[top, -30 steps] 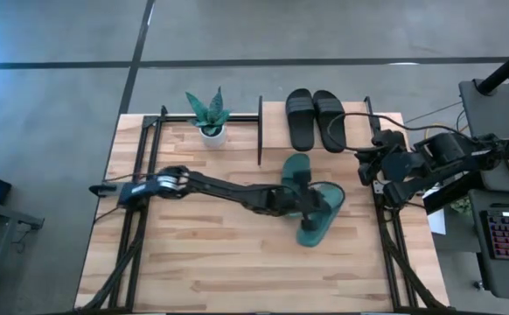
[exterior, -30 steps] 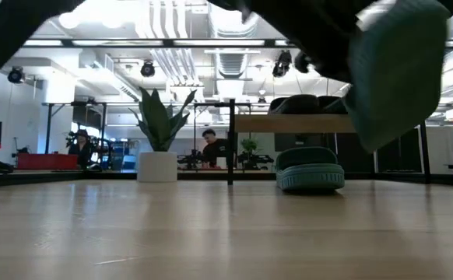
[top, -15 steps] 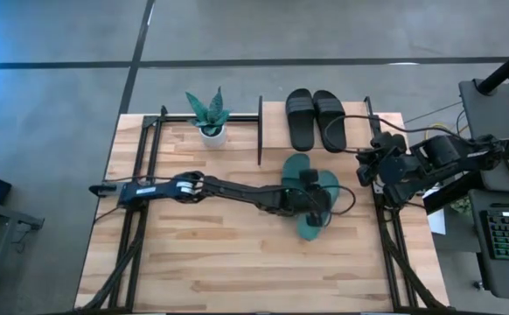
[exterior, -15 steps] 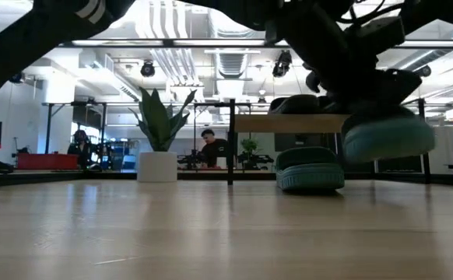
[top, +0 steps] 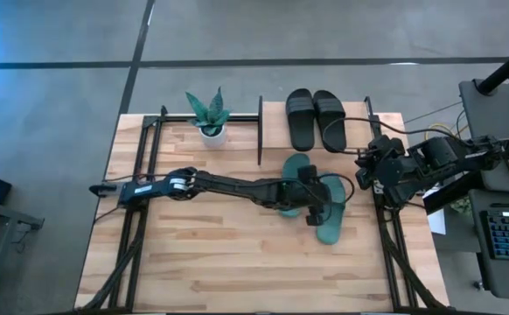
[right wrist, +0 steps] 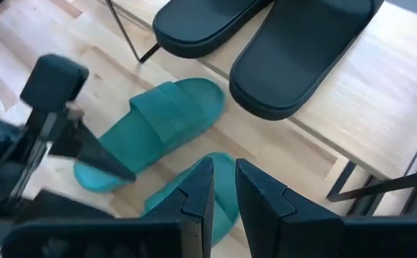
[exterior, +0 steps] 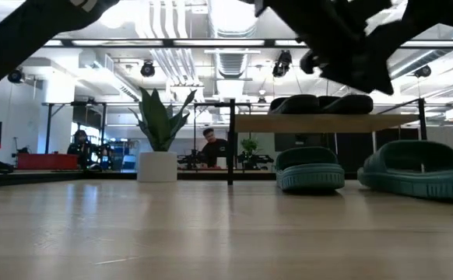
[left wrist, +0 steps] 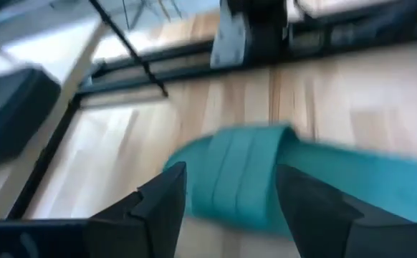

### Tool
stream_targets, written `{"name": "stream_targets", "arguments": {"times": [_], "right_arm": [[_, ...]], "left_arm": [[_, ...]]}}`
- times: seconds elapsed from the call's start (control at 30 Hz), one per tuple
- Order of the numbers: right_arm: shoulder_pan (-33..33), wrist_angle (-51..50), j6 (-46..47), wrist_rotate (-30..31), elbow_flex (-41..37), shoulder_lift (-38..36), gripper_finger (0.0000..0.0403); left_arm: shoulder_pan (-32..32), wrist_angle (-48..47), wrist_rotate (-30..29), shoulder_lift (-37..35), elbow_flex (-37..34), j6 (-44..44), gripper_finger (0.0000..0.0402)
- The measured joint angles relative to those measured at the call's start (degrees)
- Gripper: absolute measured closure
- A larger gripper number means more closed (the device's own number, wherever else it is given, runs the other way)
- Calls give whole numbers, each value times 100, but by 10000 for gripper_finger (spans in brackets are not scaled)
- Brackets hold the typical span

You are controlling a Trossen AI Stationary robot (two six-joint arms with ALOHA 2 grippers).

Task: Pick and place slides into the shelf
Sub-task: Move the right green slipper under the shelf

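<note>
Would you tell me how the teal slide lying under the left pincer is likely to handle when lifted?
The teal slide looks like soft rubber, so probably light and a bit bendy. Its wide strap gives the open left pincer something to hold. Lying flat on its sole, it should not roll.

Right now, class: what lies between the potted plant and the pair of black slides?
In the high view, a thin black shelf post stands between the potted plant and the black slides; otherwise only bare wooden tabletop on the plant's side and bare raised shelf board on the slides' side.
</note>
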Motion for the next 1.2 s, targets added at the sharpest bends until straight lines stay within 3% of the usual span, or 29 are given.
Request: {"name": "stream_targets", "arguments": {"times": [0.2,0.43,0.6,0.8,0.97,1.1,1.2], "right_arm": [[14,7,-16,-929,-17,29,351],[592,135,80,-2327,-548,70,352],[1408,1403,858,-2610,-1308,72,371],[2520,3520,2069,-1990,-2108,356,391],[3232,3645,3938,-1456,-2154,1089,394],[3477,3726,5456,-1567,-2073,1832,394],[3492,3916,6001,-1781,-1906,2398,394]], "left_arm": [[-1,-1838,-52,-387,-30,-66,201],[-17,-3512,-94,-1202,-96,-1325,203],[-135,-3897,-307,-2007,-521,-2277,203],[-536,-4017,-1247,-3150,-1949,-3169,203],[-832,-3704,-1716,-4233,-3544,-3888,204],[-999,-3058,-1680,-4976,-4788,-4075,204],[-1102,-2531,-1688,-5518,-5560,-4070,204]]}}
